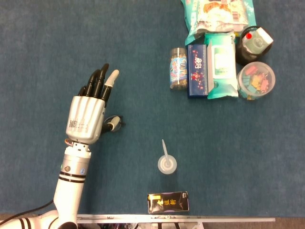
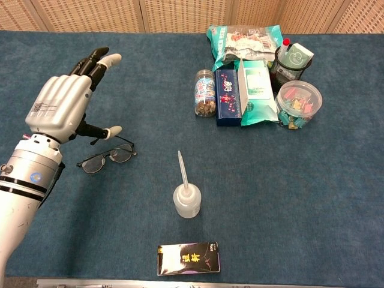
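Blue felt tabletop [image 2: 288, 180], woven tan panels [image 2: 180, 15] behind

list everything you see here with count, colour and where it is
glasses: 1, dark frame, left on the table, under the left robot hand
squeeze bottle: 1, clear with a long nozzle, upright at centre front
black box: 1, black with gold lettering, flat at the front edge
snack jar: 1, clear with a blue label, left end of the far right cluster
blue box: 1, dark blue, beside the jar
wet wipes pack: 1, teal and white, beside the blue box
snack bag: 1, teal, behind the wipes
clip tub: 1, clear, coloured clips inside, far right
black cup: 1, black, behind the tub
table cloth: 1, dark blue
left robot hand: 1, silver with black fingers, spread above the glasses, holding nothing
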`<state>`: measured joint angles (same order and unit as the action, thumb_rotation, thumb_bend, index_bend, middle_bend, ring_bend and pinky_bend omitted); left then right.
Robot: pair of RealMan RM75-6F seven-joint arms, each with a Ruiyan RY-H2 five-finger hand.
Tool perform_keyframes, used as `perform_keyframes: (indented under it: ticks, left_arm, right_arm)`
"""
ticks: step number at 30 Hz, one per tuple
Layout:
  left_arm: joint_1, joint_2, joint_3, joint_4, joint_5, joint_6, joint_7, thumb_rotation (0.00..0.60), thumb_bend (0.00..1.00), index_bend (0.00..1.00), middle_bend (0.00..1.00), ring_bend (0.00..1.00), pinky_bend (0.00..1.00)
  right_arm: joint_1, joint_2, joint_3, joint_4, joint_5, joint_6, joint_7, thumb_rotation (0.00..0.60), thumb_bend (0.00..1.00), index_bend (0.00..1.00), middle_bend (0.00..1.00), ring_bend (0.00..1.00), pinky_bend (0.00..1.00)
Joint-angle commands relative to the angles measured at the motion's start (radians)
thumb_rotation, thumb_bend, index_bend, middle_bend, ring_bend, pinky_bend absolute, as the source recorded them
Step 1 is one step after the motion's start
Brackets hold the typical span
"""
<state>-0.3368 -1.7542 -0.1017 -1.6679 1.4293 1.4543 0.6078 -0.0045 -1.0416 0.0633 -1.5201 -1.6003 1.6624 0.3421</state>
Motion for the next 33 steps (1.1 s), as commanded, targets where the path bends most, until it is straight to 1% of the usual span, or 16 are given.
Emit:
perform_keyframes:
  ticks: [1, 11, 23, 33]
  left_arm:
    - [-0.003, -0.001, -0.005, 0.002, -0.002, -0.003, 0.01, 0.6, 0.12, 0.08, 0.0, 0.09, 0.35]
    - [-0.001, -0.004, -0.021, 0.033, -0.044, -0.018, 0.016, 0.6, 0.12, 0.08, 0.0, 0.09, 0.35]
    - [0.016, 0.001, -0.018, 0.072, -0.067, -0.016, -0.011, 0.6, 0.12, 0.08, 0.0, 0.09, 0.35]
    - [0.039, 0.012, 0.0, 0.099, -0.07, -0.005, -0.036, 0.6, 0.12, 0.08, 0.0, 0.09, 0.35]
  right_arm:
    - [-0.001, 0.0, 0.0, 0.0, 0.001, 0.001, 0.001, 0.6, 0.52, 0.56, 0.45, 0.32, 0.3]
    - [-0.001, 0.0, 0.002, 0.001, 0.002, 0.001, 0.003, 0.6, 0.52, 0.56, 0.45, 0.32, 0.3]
    - [0.0, -0.001, 0.001, -0.001, 0.001, -0.002, -0.003, 0.6, 0.52, 0.56, 0.45, 0.32, 0.3]
    - [-0.001, -0.001, 0.001, -0.002, -0.001, 0.0, -0.005, 0.6, 0.52, 0.56, 0.45, 0.32, 0.3]
